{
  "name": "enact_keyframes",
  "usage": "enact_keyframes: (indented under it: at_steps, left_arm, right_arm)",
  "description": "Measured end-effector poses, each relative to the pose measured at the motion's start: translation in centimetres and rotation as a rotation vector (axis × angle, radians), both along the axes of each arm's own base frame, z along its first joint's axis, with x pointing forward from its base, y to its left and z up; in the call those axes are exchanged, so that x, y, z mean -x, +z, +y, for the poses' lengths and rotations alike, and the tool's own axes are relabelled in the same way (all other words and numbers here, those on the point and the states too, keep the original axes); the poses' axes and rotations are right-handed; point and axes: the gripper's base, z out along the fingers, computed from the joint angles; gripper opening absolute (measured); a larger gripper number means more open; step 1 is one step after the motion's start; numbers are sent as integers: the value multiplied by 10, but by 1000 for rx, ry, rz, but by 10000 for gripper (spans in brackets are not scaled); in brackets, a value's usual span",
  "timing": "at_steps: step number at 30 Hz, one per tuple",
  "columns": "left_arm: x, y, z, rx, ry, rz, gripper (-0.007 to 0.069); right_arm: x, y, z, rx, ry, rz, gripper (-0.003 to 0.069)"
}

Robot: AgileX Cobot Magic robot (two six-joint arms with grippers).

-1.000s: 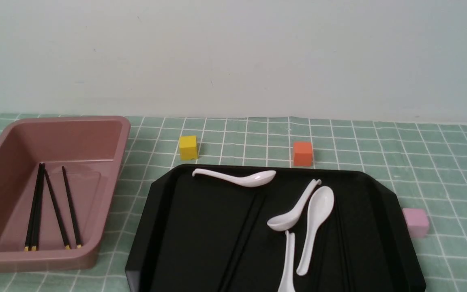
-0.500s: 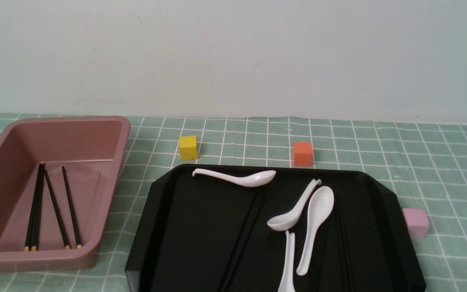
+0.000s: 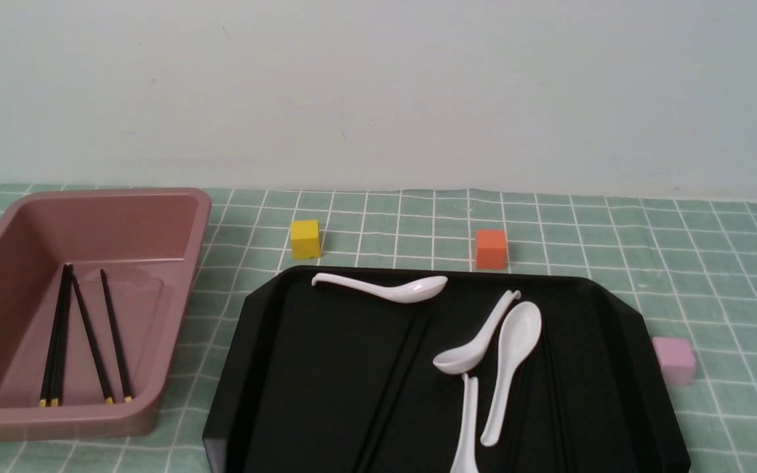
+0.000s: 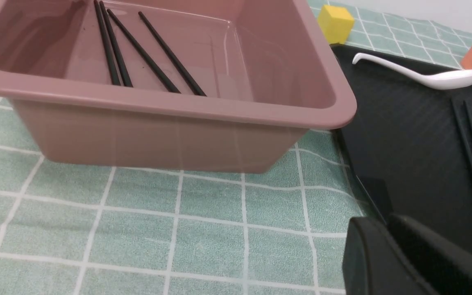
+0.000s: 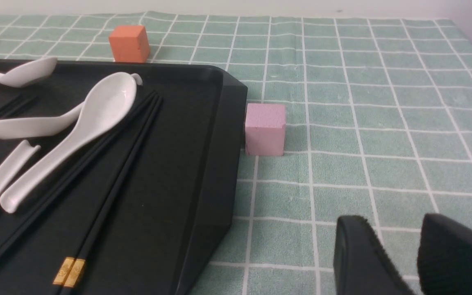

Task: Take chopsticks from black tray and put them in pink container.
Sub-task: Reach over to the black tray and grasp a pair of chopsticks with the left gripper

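Chopsticks (image 3: 117, 335) lie inside pink container (image 3: 89, 412), clear of its right wall.

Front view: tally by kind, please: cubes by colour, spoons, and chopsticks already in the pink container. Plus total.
Yellow cube: 1
Orange cube: 1
Pale pink cube: 1
White spoons: 4
Chopsticks in the pink container: 4
Total: 11

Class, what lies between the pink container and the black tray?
Only a strip of green checked cloth lies between the pink container and black tray, seen in the front view.
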Motion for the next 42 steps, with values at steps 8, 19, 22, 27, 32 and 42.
enact_keyframes:
  at_steps: [8, 19, 22, 27, 32, 42]
  left_arm:
    - [2, 3, -12, 560, 39, 106, 75]
    - [3, 16, -22, 1261, 72, 233, 79]
    - [2, 20, -20, 1313, 83, 201, 77]
    - [6, 53, -18, 1239, 7, 69, -10]
    - [2, 110, -25, 969, -85, 67, -13]
    - [-76, 106, -45, 346, -68, 936, -13]
  right_arm:
    - [0, 0, 0, 0, 0, 0, 240]
    - [0, 0, 0, 0, 0, 0, 240]
    - [0, 0, 0, 0, 0, 0, 240]
    - [0, 0, 0, 0, 0, 0, 240]
    - [0, 0, 0, 0, 0, 0, 240]
    - [0, 0, 0, 0, 0, 0, 240]
